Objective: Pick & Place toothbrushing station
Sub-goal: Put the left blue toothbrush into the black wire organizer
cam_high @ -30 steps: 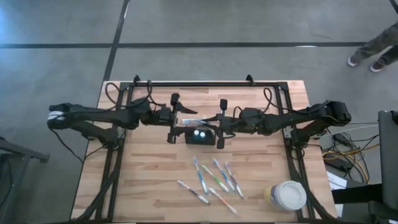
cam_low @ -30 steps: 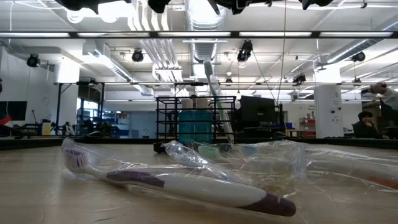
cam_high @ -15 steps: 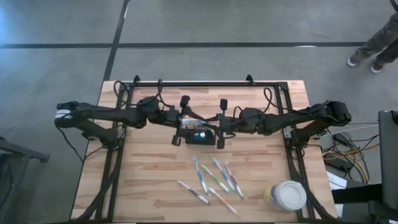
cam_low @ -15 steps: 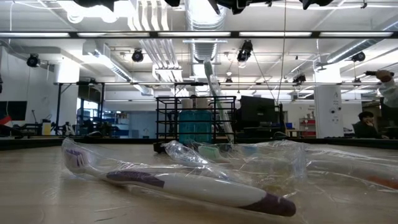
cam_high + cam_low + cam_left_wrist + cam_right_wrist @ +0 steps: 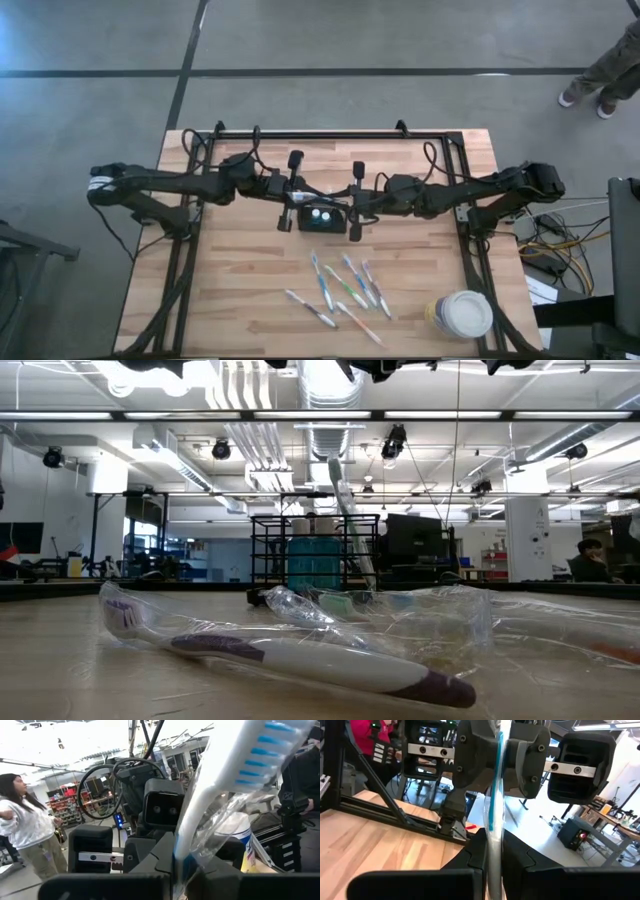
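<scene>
The toothbrushing station (image 5: 322, 218), a black wire-mesh caddy, stands at mid-table. In the low view the caddy (image 5: 315, 550) holds a blue bottle and one upright toothbrush (image 5: 345, 510). Above it my two grippers meet tip to tip: the left gripper (image 5: 308, 197) comes from the table's left and the right gripper (image 5: 340, 200) from its right. Both are shut on one plastic-wrapped white toothbrush (image 5: 220, 795) with blue bristles. The right wrist view shows that brush (image 5: 494, 795) as a thin wrapped strip with a teal stripe. My left gripper pinches the wrapped toothbrush between its two fingers, on the narrow neck (image 5: 181, 854) below the bristled head. It comes level from the table's left. The head rises above the fingers, and they hide the lower end. My right gripper pinches the same brush by its wrapped handle (image 5: 493, 845) between its two fingers. It comes level from the table's right, facing the left gripper. The brush runs up past the fingers, and its lower end is hidden.
Several wrapped toothbrushes (image 5: 342, 290) lie loose on the wooden table near its front edge, close to the low camera (image 5: 300, 660). A round white-lidded tub (image 5: 462, 315) stands at the front right corner. People stand in the room beyond the table (image 5: 22, 820).
My left gripper has moved toward the table's right, up to the right gripper over the caddy, and has shut on the wrapped toothbrush held there. The right gripper, the caddy and the loose brushes have kept still.
</scene>
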Tool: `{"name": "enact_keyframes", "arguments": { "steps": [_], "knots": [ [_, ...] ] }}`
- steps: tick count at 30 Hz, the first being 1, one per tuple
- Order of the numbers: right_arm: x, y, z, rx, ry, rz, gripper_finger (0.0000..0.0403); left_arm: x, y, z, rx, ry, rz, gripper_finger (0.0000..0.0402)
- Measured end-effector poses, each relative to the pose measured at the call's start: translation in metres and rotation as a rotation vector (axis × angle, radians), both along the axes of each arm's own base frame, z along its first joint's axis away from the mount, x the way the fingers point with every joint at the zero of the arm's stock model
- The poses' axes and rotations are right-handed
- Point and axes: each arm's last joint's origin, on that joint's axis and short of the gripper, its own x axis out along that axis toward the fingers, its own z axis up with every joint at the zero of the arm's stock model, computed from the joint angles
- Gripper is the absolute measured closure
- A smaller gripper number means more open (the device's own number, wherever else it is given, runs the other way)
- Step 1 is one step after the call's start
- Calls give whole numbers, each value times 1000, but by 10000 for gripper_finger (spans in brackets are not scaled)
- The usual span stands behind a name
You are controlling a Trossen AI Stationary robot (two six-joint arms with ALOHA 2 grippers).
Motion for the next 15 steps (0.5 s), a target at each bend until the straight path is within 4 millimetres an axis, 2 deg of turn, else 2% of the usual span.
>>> {"name": "enact_keyframes", "arguments": {
  "steps": [3, 7, 11, 15],
  "knots": [
    [-4, 1, 4, 0, 4, 90, 369, -6, -1, 3, -1, 10, -4, 383],
    [-16, 0, 16, 42, -3, 107, 341, -19, 0, 14, -2, -1, -8, 384],
    [-36, -4, 30, 84, 17, 95, 319, -37, 1, 23, -9, 17, 3, 384],
    [-67, -6, 52, 131, 3, 92, 315, -50, 1, 24, -16, 49, 16, 384]
  ]
}}
